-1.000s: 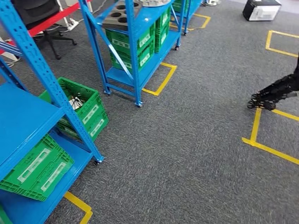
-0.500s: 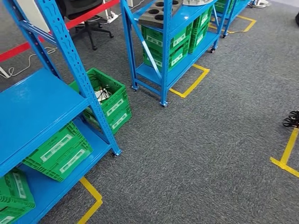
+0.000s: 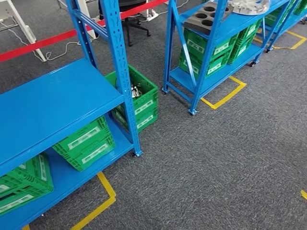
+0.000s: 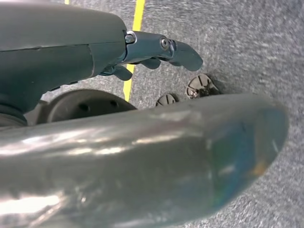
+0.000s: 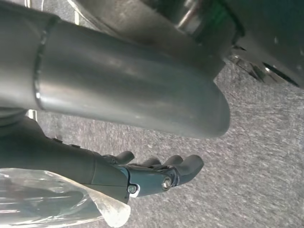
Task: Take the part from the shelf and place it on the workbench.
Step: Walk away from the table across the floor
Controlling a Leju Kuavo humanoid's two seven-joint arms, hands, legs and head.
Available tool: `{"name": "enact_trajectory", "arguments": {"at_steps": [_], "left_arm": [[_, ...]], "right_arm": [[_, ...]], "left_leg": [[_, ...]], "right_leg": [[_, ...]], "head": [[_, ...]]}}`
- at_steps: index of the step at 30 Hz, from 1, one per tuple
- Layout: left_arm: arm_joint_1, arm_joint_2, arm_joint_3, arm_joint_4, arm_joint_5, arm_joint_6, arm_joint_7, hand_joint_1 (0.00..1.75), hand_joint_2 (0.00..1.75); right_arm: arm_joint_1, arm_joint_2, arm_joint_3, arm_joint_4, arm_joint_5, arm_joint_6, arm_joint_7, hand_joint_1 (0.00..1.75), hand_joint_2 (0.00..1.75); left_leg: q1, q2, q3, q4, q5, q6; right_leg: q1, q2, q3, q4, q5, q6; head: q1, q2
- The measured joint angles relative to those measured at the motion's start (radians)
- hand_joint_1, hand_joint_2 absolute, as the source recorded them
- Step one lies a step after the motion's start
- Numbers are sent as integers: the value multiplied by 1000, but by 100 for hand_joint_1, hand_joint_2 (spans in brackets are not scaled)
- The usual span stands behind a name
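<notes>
Over the last second the whole head view has slid to the right. That is the camera swinging left as the robot turns, not the racks moving. The near blue steel shelf now spreads from 9 o'clock to the centre, its bare deck facing the robot. Ribbed green plastic crates are tucked under it. Just beside its front post an open green crate stands on the floor with small metal bits inside.

At 1 o'clock stands the far blue shelf, with yellow floor tape along its front. Its top deck carries a grey block with round holes and, further right, a silvery cast metal part. The task's part is probably one of these two, still on its shelf and well away from both hands; I cannot tell which it is.

The left hand hangs over the carpet, its fingers stretched out and holding nothing. The right hand also hangs low with its fingers lying side by side. A clear plastic film runs along its base, and I cannot tell whether the hand holds it.

My reading is that the turn is still part of the approach. The pick has not begun, and no workbench surface is in view.
</notes>
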Motion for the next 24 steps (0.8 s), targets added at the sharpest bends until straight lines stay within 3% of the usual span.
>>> {"name": "enact_trajectory", "arguments": {"at_steps": [2,3,4,5,6,7,9,11,13,14,16,18,20,21,22,24], "left_arm": [[-3,-2,2,0,1,2,-5,0,0],[-4,-3,3,0,1,2,-8,0,0],[-4,-3,3,0,1,1,-10,0,0],[-4,-3,3,0,1,1,-11,0,0],[-4,-3,4,0,1,1,-12,0,0],[-4,-4,5,0,1,1,-12,0,0],[-4,-4,7,0,1,-1,-13,0,0],[-4,-4,8,0,-1,-5,-16,0,0],[-2,-4,8,0,-4,-12,-20,0,0],[-1,-4,9,0,-6,-14,-22,0,0],[-1,-4,9,0,-10,-17,-28,0,0],[-2,-4,9,0,-12,-19,-31,0,0],[-1,-4,9,0,-14,-20,-31,0,0],[1,-4,9,0,-15,-21,-32,0,0],[2,-4,9,0,-15,-22,-32,0,0],[3,-4,9,0,-17,-25,-32,0,0]], "right_arm": [[0,0,0,0,0,-6,-2,0,0],[1,0,0,0,-1,-8,-2,0,0],[2,0,0,0,-1,-9,-3,0,0],[4,0,0,0,-2,-10,-4,0,0],[5,0,0,0,-2,-10,-4,0,0],[6,0,0,0,-2,-10,-4,0,0],[6,1,0,0,-2,-11,-5,0,0],[5,2,0,1,-3,-14,-7,0,0],[3,2,0,1,-3,-17,-10,0,0],[2,3,0,1,-3,-18,-11,0,0],[2,5,0,1,-3,-21,-16,0,0],[4,6,0,1,-2,-23,-20,0,0],[6,7,-1,1,-3,-24,-21,0,0],[6,7,-1,1,-3,-24,-22,0,0],[5,7,-1,1,-3,-24,-23,0,0],[4,8,-1,1,-3,-24,-24,0,0]], "left_leg": [[5,-21,2,-4,3,8],[5,-34,2,-3,2,10],[5,-48,2,-3,1,11],[5,-63,4,-3,1,11],[6,-79,6,-2,0,11],[7,-95,9,-1,-2,8],[9,-124,11,4,-7,0],[9,-145,8,8,-10,-11],[11,-162,5,6,-7,-22],[11,-158,4,8,-9,-26],[10,-112,-17,54,-39,-37],[12,-58,-76,176,-100,-46],[16,-46,-129,281,-132,-52],[18,-44,-132,285,-120,-53],[18,-39,-115,248,-90,-52],[13,2,-49,114,-22,-43]], "right_leg": [[-3,63,-53,101,-55,7],[-4,83,-91,171,-83,8],[-5,93,-125,227,-97,10],[-5,97,-148,255,-92,11],[-6,101,-152,241,-65,11],[-7,107,-137,190,-23,11],[-11,144,-88,60,48,10],[-12,170,-59,-1,66,4],[-10,155,-51,-5,68,-7],[-10,145,-48,-7,70,-12],[-13,120,-44,-12,71,-25],[-12,91,-41,-13,67,-35],[-11,60,-38,-13,62,-37],[-10,46,-35,-13,59,-37],[-10,33,-30,-13,56,-36],[-8,9,-21,-13,47,-29]], "head": [[7,0],[8,0],[9,0],[9,0],[9,0],[9,0],[9,0],[8,0],[8,0],[7,0],[1,0],[-6,0],[-6,0],[-6,0],[-6,0],[-7,0]]}}
